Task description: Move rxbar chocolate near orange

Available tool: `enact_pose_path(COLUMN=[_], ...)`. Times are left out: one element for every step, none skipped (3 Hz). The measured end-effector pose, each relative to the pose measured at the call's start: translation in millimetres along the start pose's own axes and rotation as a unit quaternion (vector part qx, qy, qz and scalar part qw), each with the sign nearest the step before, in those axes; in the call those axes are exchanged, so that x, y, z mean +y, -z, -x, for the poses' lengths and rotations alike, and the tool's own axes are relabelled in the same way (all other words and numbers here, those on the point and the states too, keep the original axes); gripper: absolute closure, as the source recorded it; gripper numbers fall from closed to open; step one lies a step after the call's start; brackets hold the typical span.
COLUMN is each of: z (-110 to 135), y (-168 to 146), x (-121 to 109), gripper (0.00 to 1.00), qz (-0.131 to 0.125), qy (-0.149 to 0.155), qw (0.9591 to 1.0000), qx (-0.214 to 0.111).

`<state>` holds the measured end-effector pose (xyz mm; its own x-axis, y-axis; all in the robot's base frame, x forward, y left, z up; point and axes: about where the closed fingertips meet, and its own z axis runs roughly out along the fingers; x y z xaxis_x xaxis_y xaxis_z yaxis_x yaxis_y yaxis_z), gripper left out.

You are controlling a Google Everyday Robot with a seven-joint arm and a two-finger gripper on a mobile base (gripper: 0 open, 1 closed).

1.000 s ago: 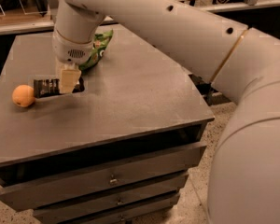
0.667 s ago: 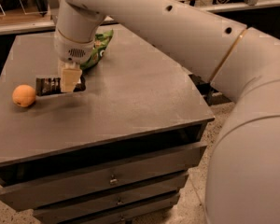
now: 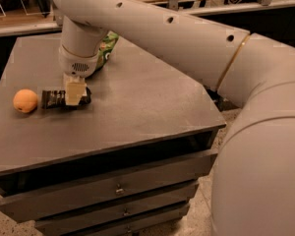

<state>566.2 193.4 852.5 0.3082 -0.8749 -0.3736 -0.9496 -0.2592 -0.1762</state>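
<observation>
Rxbar chocolate (image 3: 53, 99) under pincer (image 3: 74, 93), beside orange (image 3: 25, 101) near left table (image 3: 137, 97) edge.

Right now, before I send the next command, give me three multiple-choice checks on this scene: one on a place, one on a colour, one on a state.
1. Where is the rxbar chocolate?
A. beside the orange, with the gripper at its other end
B. at the table's far corner
C. on top of the orange

2. What colour is the snack bag behind the arm?
A. red
B. green
C. blue

3. How does the bar lie?
A. standing on end
B. hanging over the table edge
C. flat on the tabletop

Answers: 1 A, the bar sits in the gripper's fingers, a small gap from the orange. 2 B, green wrapper shows beside the arm. 3 C, its visible length rests on the tabletop.
</observation>
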Motion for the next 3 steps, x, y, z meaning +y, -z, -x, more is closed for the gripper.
enact_pose_path(z=[-2.8,-5.4,-3.9], y=[-4.0,-7.5,-9.8], x=[0.4,0.2,0.9], gripper=[0.84,0.61,0.38], qz=[-0.003,0.006,0.017], qy=[-0.005,-0.009,-0.004], qw=[1.0000,0.9999,0.9998], qx=[0.006,-0.004,-0.014])
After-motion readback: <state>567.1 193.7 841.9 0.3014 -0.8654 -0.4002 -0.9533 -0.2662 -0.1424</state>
